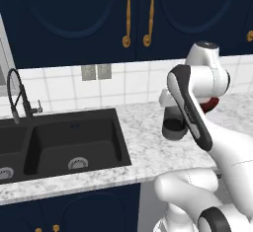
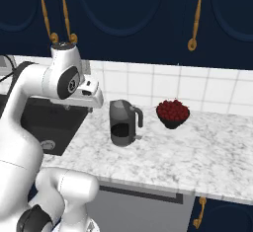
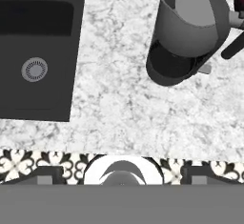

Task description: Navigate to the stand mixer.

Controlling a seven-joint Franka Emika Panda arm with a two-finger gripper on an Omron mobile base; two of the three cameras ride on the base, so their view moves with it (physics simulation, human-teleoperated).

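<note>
The stand mixer is out of view. My gripper point(image 2: 92, 97) hangs over the marble counter point(image 2: 197, 152), between the sink and a dark grey kettle point(image 2: 122, 122), and points down. Its hand is partly hidden behind my forearm in the left base view. The fingertips are visible, wide apart, so it is open. Nothing is seen in it.
A black double sink point(image 1: 69, 142) with a black spring faucet point(image 1: 17, 97) lies to the left. The kettle point(image 3: 186, 32) stands mid-counter, and a dark bowl of red fruit point(image 2: 173, 111) sits behind it to the right. Navy wall cabinets with brass handles point(image 1: 127, 14) hang above.
</note>
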